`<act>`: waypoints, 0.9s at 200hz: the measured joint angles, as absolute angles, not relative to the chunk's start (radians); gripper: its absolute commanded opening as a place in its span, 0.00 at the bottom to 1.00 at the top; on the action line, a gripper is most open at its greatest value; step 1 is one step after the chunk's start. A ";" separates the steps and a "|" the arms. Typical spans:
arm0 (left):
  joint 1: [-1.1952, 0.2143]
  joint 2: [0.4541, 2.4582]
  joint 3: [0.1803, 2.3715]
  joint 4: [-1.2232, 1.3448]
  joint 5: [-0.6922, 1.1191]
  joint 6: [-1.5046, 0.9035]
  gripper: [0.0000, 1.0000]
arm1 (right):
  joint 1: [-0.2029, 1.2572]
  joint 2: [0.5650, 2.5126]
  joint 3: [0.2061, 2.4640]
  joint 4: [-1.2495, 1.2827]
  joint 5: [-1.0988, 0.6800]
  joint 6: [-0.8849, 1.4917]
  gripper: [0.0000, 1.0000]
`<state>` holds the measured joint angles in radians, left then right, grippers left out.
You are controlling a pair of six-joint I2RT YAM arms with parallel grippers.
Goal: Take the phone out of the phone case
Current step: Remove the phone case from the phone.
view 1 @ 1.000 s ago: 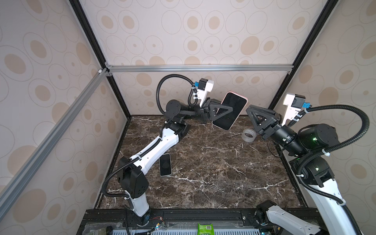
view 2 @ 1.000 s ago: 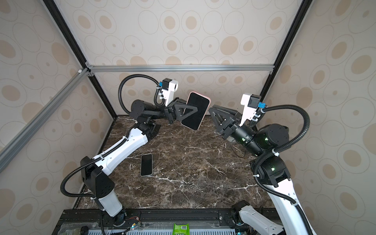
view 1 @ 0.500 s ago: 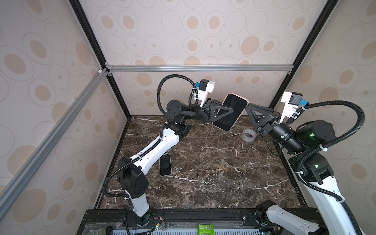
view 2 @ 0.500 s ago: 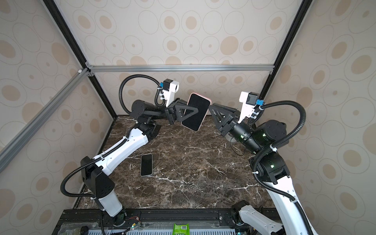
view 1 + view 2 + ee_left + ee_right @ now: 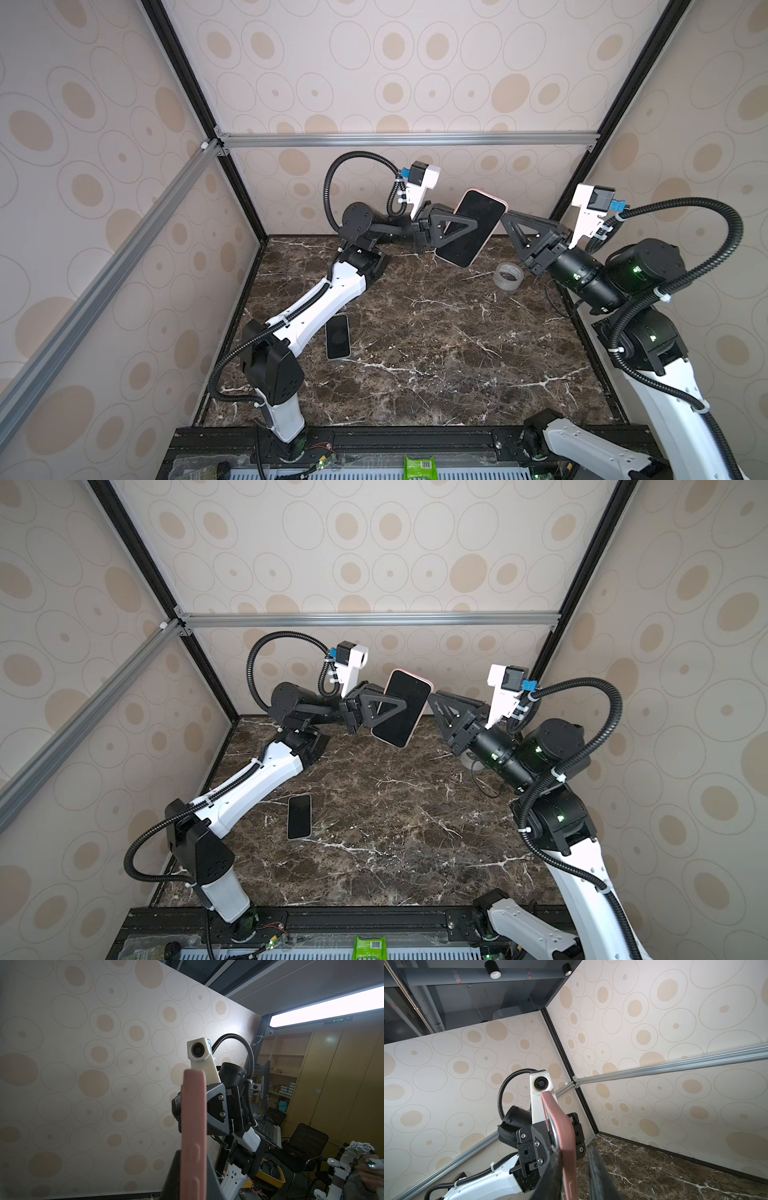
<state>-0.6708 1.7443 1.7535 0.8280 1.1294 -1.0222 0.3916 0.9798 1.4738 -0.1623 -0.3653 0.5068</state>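
Note:
A phone (image 5: 471, 232) (image 5: 401, 712) with a dark screen sits in a pink phone case (image 5: 485, 193) (image 5: 417, 677), held tilted high above the back of the table. My left gripper (image 5: 469, 224) (image 5: 404, 704) is shut on it, one finger across the screen; in the left wrist view the case's edge (image 5: 193, 1126) rises between the jaws of the left gripper (image 5: 192, 1184). My right gripper (image 5: 505, 216) (image 5: 432, 696) is open and straddles the opposite long edge. In the right wrist view of the gripper (image 5: 575, 1176), one finger lies against the screen side, the other stands apart from the case's back (image 5: 566, 1140).
A second phone (image 5: 337, 336) (image 5: 299, 816) lies flat on the marble table (image 5: 436, 353) beside the left arm. A roll of clear tape (image 5: 508, 275) sits at the back right, under the right wrist. Patterned walls close three sides.
My right gripper has stayed at the phone's edge, narrowing slightly. The left gripper has held the phone still.

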 measured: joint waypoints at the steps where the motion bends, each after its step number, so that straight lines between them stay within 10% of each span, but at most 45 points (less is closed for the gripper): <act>1: -0.671 1.744 1.753 0.828 1.129 -1.022 0.00 | 0.392 0.981 1.475 -0.163 -0.365 0.507 0.24; 180: -0.691 1.721 1.753 0.777 1.131 -0.933 0.00 | 0.390 0.910 1.360 -0.243 -0.272 0.439 0.31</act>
